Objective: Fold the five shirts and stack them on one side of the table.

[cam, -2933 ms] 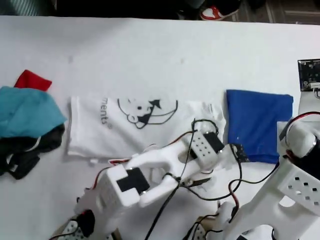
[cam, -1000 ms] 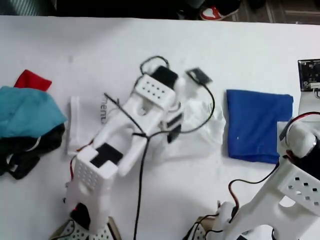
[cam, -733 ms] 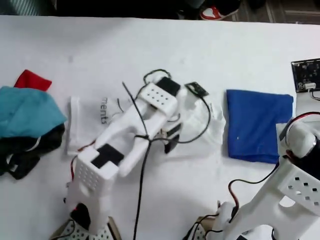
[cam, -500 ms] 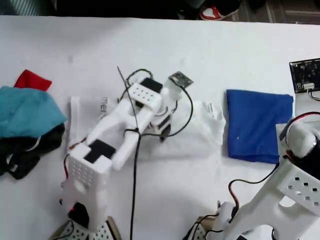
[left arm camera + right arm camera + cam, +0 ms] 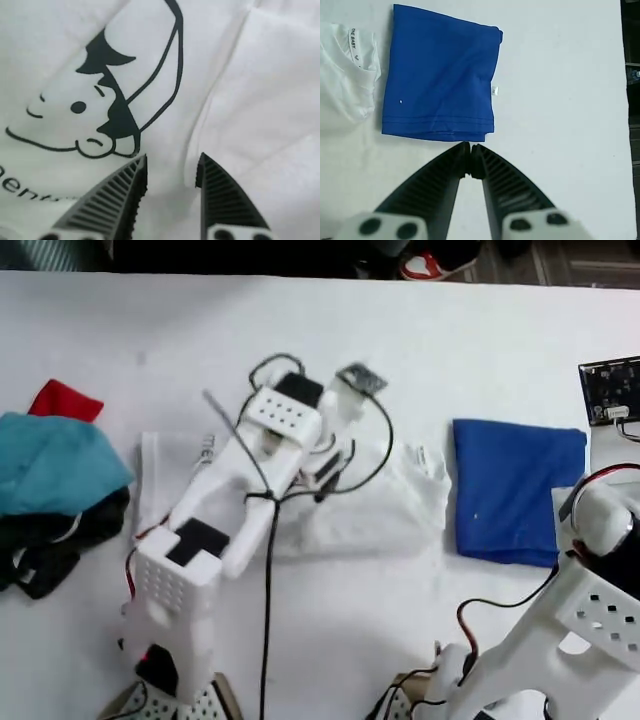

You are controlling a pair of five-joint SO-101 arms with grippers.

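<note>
High view: the left arm (image 5: 235, 505) lies across the white shirt (image 5: 380, 510) and hides most of its print. The teal shirt (image 5: 55, 465) and black shirt (image 5: 45, 545) are cut off by the picture's edge; their fold cannot be told. The right arm (image 5: 575, 625) is cut off at the lower corner.

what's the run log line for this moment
left end effector: open, over white shirt | right end effector: shut, near folded blue shirt | garment heap: unfolded
</note>
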